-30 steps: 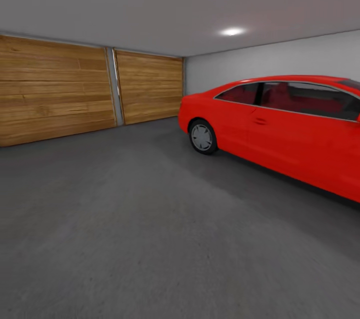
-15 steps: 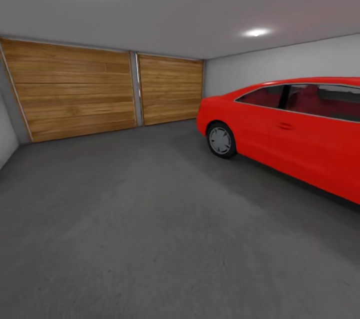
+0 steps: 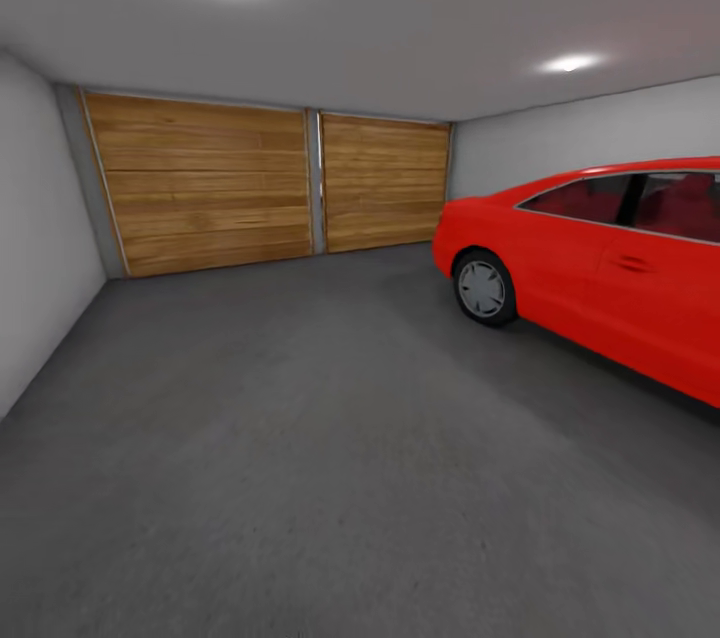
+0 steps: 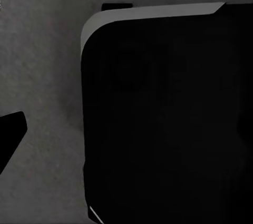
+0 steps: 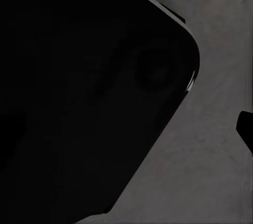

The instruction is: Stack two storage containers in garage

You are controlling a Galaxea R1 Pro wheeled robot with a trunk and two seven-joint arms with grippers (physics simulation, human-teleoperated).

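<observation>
I am in the garage, and the two storage containers are out of view. The rough dark grey floor (image 3: 300,458) spreads out ahead of me. In the left wrist view a dark fingertip (image 4: 10,134) of my left gripper sits at the frame's edge over the floor (image 4: 47,76), far from the middle, with nothing held. In the right wrist view a dark fingertip (image 5: 245,128) of my right gripper likewise sits at the edge over the floor (image 5: 211,171). A black rounded part of my own body (image 4: 163,118) (image 5: 79,92) hides each gripper's other finger.
A red coupe car (image 3: 600,258) stands along the right side, its wheel (image 3: 484,289) towards me. Two wood-plank doors (image 3: 205,183) (image 3: 385,181) close the far wall. A pale grey wall (image 3: 35,248) bounds the left. Open floor lies between that wall and the car.
The whole head view has swung left: the doors and the car sit further right in the picture, and the left wall has come into view. Nothing in the room has moved.
</observation>
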